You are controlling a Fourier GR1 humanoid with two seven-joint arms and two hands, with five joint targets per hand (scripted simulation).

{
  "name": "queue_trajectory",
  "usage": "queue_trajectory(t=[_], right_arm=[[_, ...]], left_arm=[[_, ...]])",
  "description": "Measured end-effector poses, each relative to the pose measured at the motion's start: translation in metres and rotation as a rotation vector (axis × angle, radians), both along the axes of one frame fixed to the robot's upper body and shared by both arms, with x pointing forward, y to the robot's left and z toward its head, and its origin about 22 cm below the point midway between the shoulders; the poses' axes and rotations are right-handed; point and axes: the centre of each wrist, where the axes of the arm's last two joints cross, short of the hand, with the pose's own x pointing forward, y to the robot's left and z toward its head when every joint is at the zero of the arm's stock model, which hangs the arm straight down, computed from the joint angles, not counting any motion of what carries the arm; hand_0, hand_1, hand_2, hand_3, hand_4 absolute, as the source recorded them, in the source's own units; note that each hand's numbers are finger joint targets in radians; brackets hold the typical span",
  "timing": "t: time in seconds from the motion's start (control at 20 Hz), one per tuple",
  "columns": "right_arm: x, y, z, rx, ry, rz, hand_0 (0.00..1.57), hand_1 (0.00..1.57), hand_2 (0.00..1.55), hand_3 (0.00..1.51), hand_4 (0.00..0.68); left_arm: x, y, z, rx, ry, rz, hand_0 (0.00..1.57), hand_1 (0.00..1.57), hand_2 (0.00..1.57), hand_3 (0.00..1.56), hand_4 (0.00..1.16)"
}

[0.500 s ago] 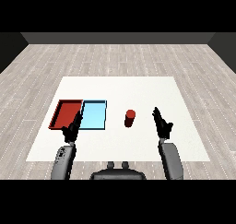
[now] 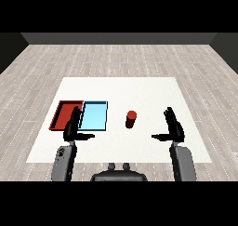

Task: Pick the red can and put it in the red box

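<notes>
The white counter (image 2: 139, 88) fills the middle of the frame, set on a grey plank floor (image 2: 116, 57) that runs up to the top. Left of centre, the red tray (image 2: 59, 114) and the light blue tray (image 2: 95, 116) lie side by side, edges touching, red one further left. At lower right the right forearm (image 2: 183, 162) comes up from the bottom edge, and the left forearm (image 2: 64, 162) matches it at lower left. The right robot hand (image 2: 174, 126) is released, fingers straight and pointing up the frame, thumb stuck out toward the centre, holding nothing. The left robot hand (image 2: 72, 127) is released too, fingers straight, covering the near edge where the two trays meet. And there's the red can (image 2: 131, 119), upright on the counter just right of the blue tray, well apart from both hands, roughly midway between them.
</notes>
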Motion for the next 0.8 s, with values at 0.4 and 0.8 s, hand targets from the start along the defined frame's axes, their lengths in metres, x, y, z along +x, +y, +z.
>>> queue_trajectory(t=[0.4, 0.8], right_arm=[[-0.004, -0.026, -0.011, 0.033, -0.118, 0.047, 0.00, 0.00, 0.00, 0.00, 0.000], [-0.006, -0.031, -0.016, 0.046, -0.131, 0.057, 0.00, 0.00, 0.00, 0.00, 0.000]], left_arm=[[-0.002, 0.003, -0.006, -0.035, -0.179, -0.017, 0.00, 0.00, 0.00, 0.00, 0.00], [-0.004, -0.003, -0.014, -0.057, -0.204, -0.027, 0.00, 0.00, 0.00, 0.00, 0.00]])
